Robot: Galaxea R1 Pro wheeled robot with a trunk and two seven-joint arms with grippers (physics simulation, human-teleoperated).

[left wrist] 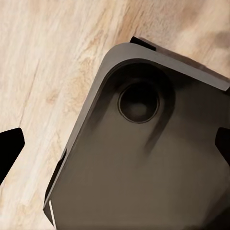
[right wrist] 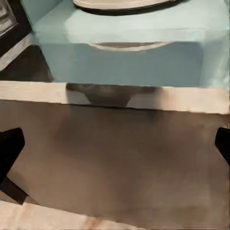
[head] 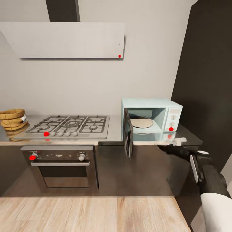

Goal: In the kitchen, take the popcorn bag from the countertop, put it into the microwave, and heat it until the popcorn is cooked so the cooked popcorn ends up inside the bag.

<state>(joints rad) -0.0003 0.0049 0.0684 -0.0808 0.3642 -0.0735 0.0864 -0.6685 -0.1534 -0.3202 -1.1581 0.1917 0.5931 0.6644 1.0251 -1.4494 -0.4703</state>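
Head view: popcorn bag point(head: 13, 118) cut off beside stove, open microwave point(head: 151, 118) at right.

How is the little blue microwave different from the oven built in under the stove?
The microwave is pale mint-blue and sits on the countertop; the oven is steel and set below it. The microwave's door hangs open, showing a round plate inside; the oven's is shut. Both have knobs.

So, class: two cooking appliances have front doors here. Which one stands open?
The mint-blue microwave on the countertop; its dark door swings outward, whereas the steel oven below the hob is shut.
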